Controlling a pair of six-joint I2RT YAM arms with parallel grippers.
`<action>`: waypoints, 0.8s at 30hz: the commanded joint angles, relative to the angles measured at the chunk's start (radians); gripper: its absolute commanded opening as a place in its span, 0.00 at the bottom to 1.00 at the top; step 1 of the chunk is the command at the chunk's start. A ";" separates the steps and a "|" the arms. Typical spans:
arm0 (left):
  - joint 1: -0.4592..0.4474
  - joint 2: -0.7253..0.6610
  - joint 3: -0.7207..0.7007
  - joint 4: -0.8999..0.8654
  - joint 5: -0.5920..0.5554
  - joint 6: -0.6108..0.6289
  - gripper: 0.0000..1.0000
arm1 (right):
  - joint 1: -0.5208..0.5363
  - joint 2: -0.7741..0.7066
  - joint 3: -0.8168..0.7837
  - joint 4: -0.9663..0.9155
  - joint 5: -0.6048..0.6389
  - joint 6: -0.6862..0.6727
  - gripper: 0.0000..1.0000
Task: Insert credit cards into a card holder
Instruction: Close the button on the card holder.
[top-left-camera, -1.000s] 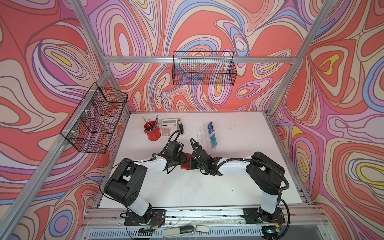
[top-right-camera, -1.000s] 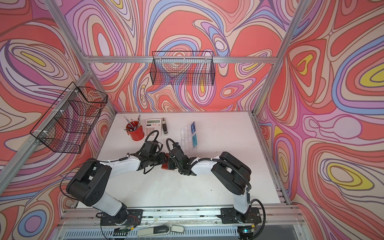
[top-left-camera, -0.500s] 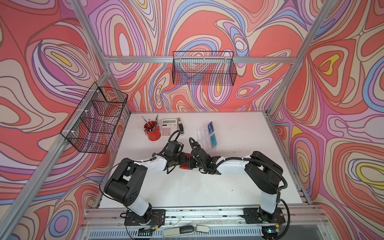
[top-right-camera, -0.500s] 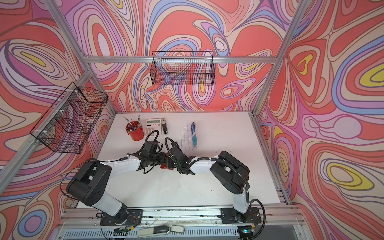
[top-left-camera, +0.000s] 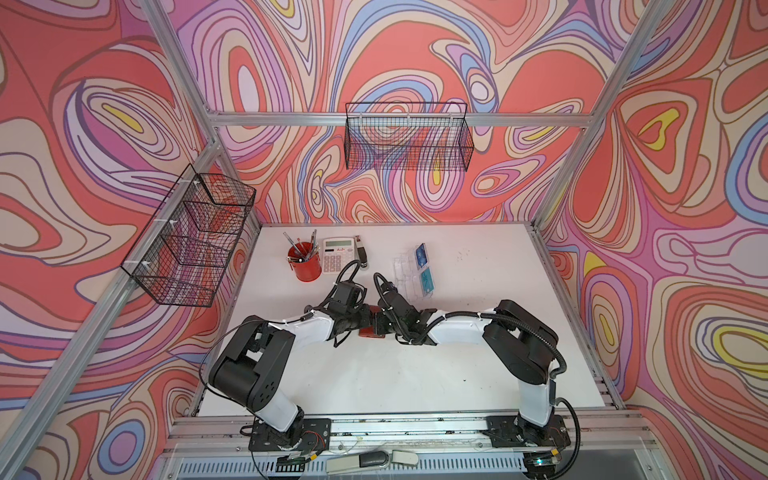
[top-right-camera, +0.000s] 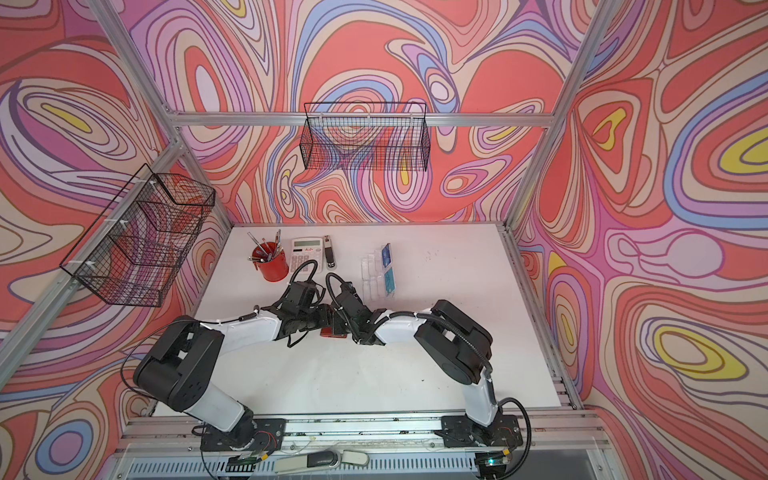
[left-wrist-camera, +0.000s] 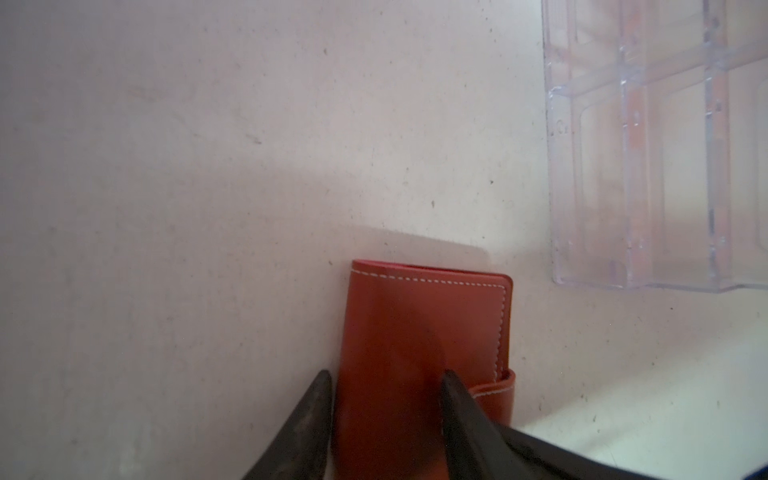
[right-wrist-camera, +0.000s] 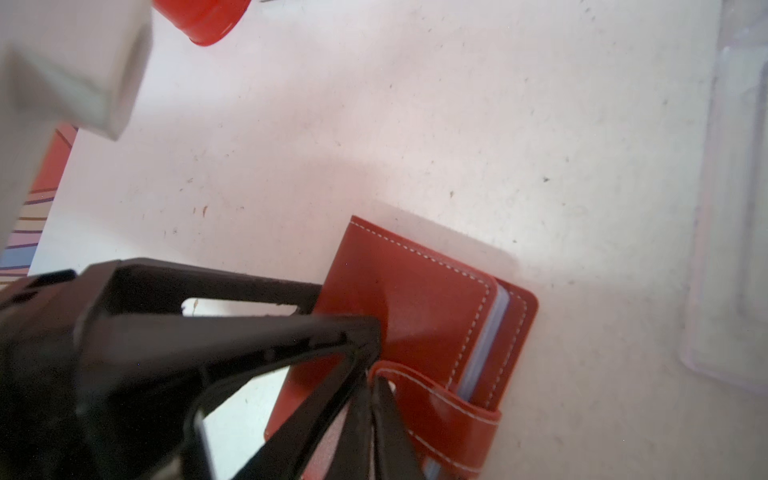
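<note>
The red card holder (top-left-camera: 371, 330) (top-right-camera: 332, 331) lies folded on the white table, mid-table between both arms. My left gripper (left-wrist-camera: 386, 374) stands open across its spine side, one finger beside the edge and the other resting on the cover (left-wrist-camera: 419, 332). My right gripper (right-wrist-camera: 371, 372) is shut, and the end of the holder's snap tab (right-wrist-camera: 449, 415) runs in between its tips. Greyish sleeves (right-wrist-camera: 486, 345) show at the holder's open edge. Two credit cards, a blue one (top-left-camera: 421, 254) and a teal one (top-left-camera: 426, 282), sit in the clear stand behind.
The clear acrylic stand (top-left-camera: 407, 274) (left-wrist-camera: 648, 166) is just beyond the holder. A red pen cup (top-left-camera: 306, 266), a calculator (top-left-camera: 337, 255) and a small dark stapler (top-left-camera: 361, 253) line the back left. Wire baskets hang on the left and back walls.
The right arm has edged slightly left toward the holder. The left gripper stays where it was, and the holder has shifted slightly left.
</note>
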 joint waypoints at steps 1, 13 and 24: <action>-0.006 0.033 -0.023 -0.083 0.004 -0.008 0.46 | 0.001 0.059 0.018 -0.034 -0.037 -0.012 0.00; -0.002 -0.141 -0.064 -0.175 -0.121 -0.032 0.43 | -0.018 0.099 0.026 -0.038 -0.092 -0.018 0.00; 0.042 -0.173 -0.117 -0.119 -0.104 -0.041 0.42 | -0.019 0.122 0.085 -0.117 -0.101 -0.061 0.00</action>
